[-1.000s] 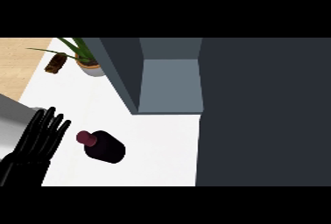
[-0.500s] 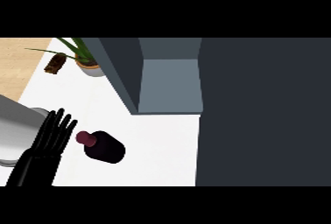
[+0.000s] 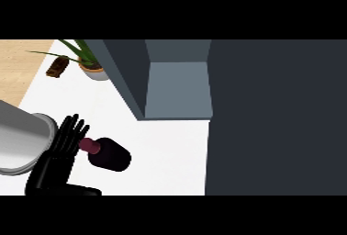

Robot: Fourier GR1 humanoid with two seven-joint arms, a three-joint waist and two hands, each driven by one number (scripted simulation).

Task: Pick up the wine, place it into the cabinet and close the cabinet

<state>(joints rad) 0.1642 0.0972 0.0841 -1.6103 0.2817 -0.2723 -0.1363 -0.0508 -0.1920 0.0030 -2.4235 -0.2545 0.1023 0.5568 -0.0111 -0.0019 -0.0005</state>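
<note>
- My left hand (image 3: 59, 153) comes in from the lower edge of the head view, nearest to me, black against the white counter (image 3: 169, 156).
- Its fingers are straight and held close together, pointing away from me; nothing is gripped in them.
- The fingertips (image 3: 75, 124) reach just past the neck of the wine (image 3: 107, 153), on its left side.
- The hand lies right against the bottle's dark red neck; I cannot tell whether they actually touch.
- The wine is a dark bottle seen from above, its body black and rounded, its neck pointing toward my hand.
- It stands on the counter, in front of the cabinet (image 3: 177, 89) and a little to its left.
- A grey forearm (image 3: 20, 142) shows left of the wine, at the view's edge.
- Beyond the wine the cabinet is open, showing a pale grey-blue inside with a dark wall on its left.
- A wide dark panel (image 3: 278, 114) fills the view right of the wine, running near to far.
- Farthest off, left of the cabinet, a potted plant (image 3: 92, 69) with long green leaves stands by a small brown object (image 3: 58, 67) on the counter.
</note>
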